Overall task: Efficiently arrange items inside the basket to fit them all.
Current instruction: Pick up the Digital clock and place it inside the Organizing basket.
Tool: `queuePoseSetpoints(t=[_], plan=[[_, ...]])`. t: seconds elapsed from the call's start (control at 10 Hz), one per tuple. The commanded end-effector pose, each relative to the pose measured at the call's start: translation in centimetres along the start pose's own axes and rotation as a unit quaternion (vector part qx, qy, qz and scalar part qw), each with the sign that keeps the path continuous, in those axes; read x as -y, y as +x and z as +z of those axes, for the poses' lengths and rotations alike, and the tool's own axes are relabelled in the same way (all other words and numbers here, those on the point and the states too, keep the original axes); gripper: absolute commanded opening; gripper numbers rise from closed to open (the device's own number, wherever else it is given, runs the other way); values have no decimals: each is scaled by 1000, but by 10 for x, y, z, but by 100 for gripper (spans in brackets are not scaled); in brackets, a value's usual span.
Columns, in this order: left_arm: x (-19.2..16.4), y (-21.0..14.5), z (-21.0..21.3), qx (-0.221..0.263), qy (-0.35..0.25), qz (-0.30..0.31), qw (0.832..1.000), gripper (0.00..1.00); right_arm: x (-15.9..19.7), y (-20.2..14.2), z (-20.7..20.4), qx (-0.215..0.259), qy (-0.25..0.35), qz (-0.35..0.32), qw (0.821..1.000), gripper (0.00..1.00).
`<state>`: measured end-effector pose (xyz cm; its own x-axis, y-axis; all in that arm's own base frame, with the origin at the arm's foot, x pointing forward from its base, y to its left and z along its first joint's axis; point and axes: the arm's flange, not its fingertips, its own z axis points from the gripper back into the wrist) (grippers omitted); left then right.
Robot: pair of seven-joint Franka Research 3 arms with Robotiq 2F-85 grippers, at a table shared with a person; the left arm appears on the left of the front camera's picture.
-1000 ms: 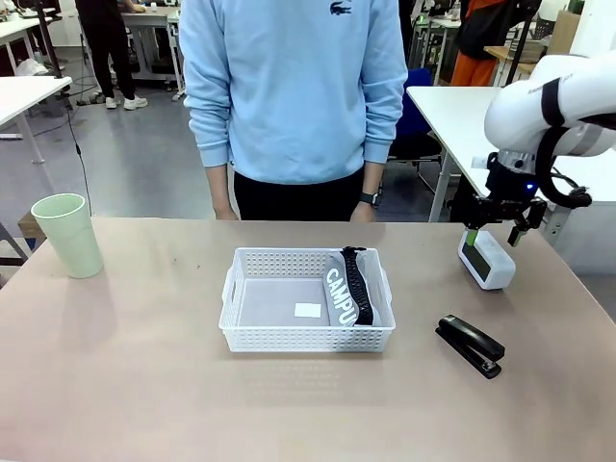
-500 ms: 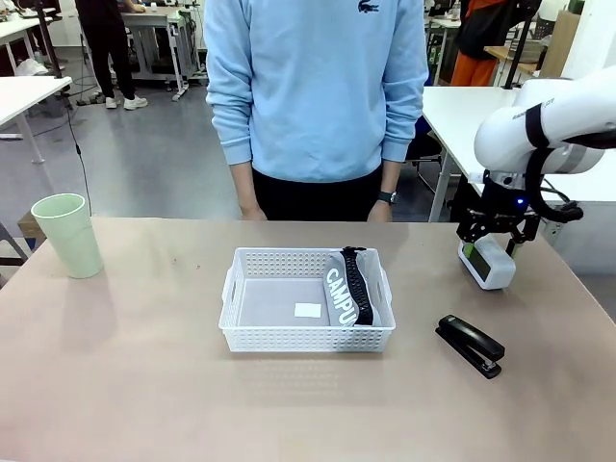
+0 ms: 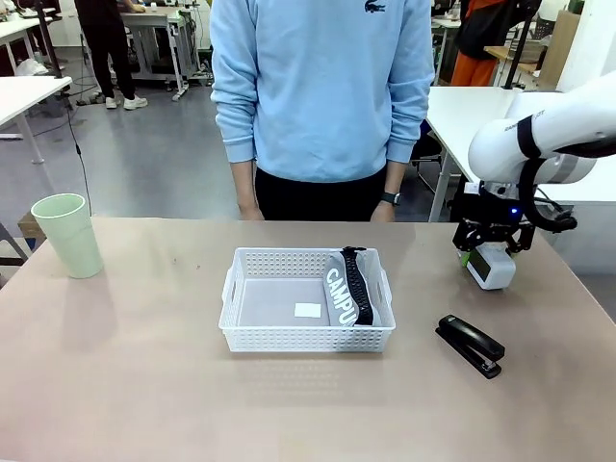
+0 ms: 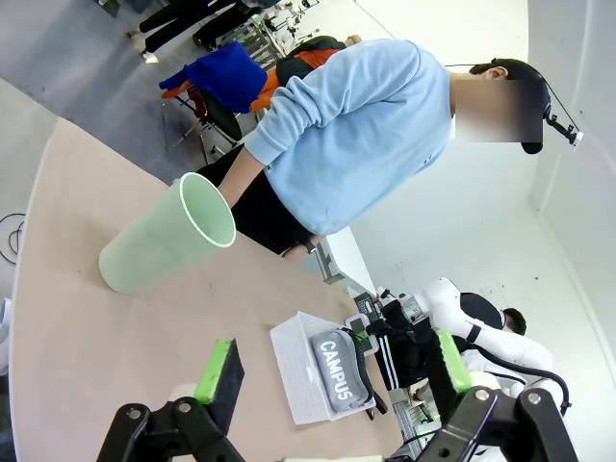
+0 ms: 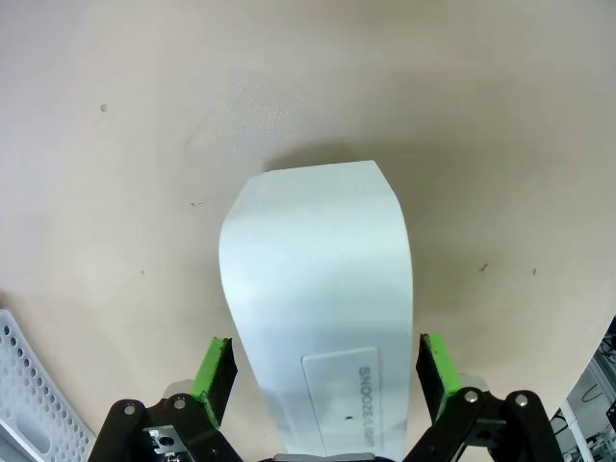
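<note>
At the table's far right, the right gripper is sinking lower over the white box, its fingers spread either side without pinching yet, so a grasp toward the basket seems to be nearing.

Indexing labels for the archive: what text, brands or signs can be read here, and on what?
"CAMPUS": white letters on the pouch.
"SNOOZE/LIGHT": on the box, right wrist view.
Crocodile logo, no words: on the sweater.
Nothing else is legible.
</note>
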<state>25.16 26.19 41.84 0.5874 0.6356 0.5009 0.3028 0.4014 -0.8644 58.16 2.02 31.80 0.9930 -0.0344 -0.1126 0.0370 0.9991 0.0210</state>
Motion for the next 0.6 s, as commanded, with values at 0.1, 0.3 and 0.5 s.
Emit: queuePoseSetpoints(t=[0.1,0.3,0.5], plan=[[1,-1,2,0,-6,-11,1000,100,-1,-5,-9,20,-22,-23,999,100],[1,-1,2,0,-6,-11,1000,100,0,-8,-9,37,-23,-29,999,100],[1,-1,2,0,-6,-11,1000,100,2,-8,-8,42,-22,-37,998,87]])
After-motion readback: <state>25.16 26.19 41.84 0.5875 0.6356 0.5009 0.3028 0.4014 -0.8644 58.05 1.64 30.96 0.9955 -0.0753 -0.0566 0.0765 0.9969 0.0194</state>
